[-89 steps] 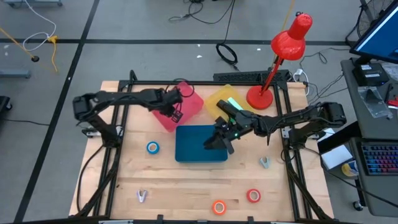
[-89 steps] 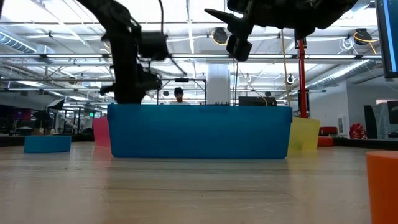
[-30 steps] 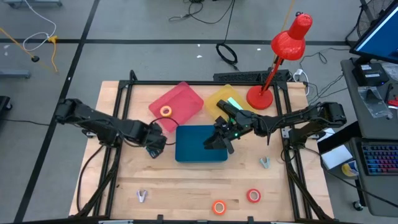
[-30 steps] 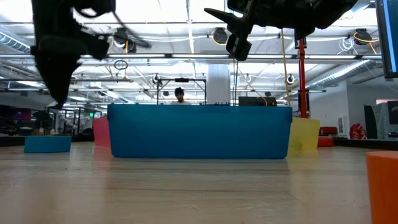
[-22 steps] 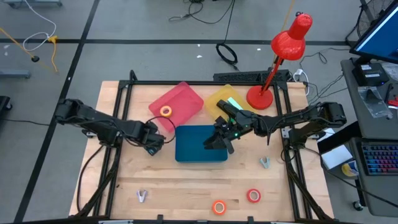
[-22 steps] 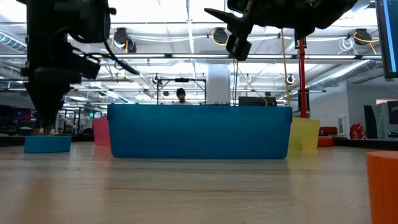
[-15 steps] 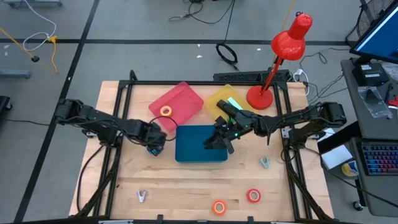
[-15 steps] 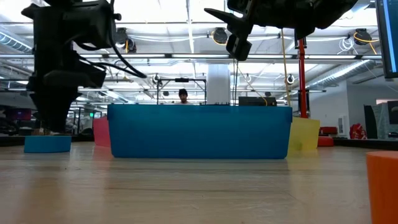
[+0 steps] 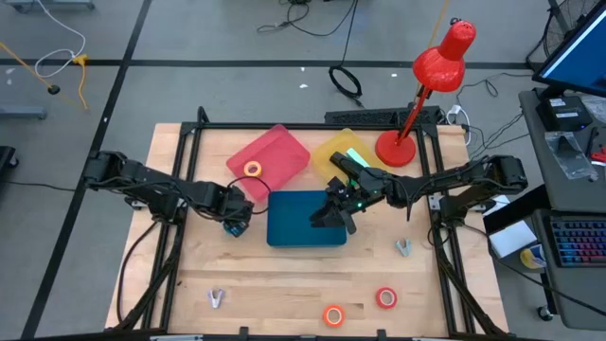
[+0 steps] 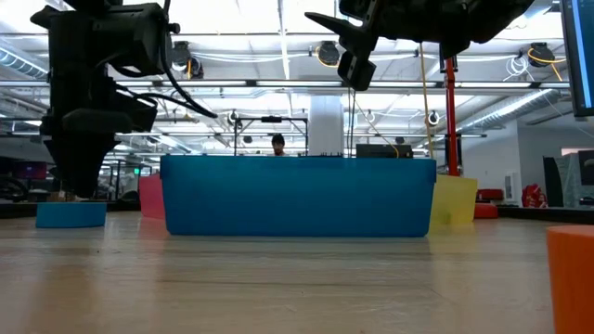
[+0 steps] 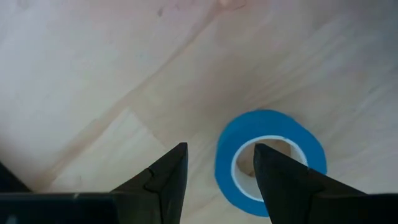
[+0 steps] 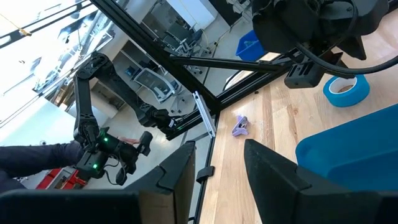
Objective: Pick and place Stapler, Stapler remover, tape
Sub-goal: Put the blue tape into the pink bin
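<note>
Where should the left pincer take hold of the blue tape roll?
Across the ring wall, from straight above: the blue tape roll lies flat with its pale core open upward, so one finger probably fits inside and the other outside.

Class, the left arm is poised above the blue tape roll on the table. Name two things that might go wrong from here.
1. The left pincer sits off-centre: one finger over the blue tape roll's core, the other outside. It may only clip the wall and tip the roll.
2. The blue bin stands close beside; the arm might knock it when lifting.
</note>
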Robot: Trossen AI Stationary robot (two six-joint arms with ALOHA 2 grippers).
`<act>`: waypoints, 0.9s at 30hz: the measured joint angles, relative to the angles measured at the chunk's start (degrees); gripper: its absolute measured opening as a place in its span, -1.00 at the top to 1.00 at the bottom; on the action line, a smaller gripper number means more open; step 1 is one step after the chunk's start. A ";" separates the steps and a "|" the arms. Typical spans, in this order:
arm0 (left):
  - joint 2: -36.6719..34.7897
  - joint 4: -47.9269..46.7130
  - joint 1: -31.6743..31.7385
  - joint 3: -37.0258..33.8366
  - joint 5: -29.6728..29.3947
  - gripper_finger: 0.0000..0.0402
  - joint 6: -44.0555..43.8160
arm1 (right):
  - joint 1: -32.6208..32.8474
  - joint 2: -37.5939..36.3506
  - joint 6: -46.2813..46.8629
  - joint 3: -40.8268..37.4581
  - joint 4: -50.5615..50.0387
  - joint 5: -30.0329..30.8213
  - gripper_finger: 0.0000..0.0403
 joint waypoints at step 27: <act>4.67 0.49 4.99 0.23 2.54 -0.17 1.41 | 0.00 0.00 -0.40 0.00 0.04 -0.24 0.35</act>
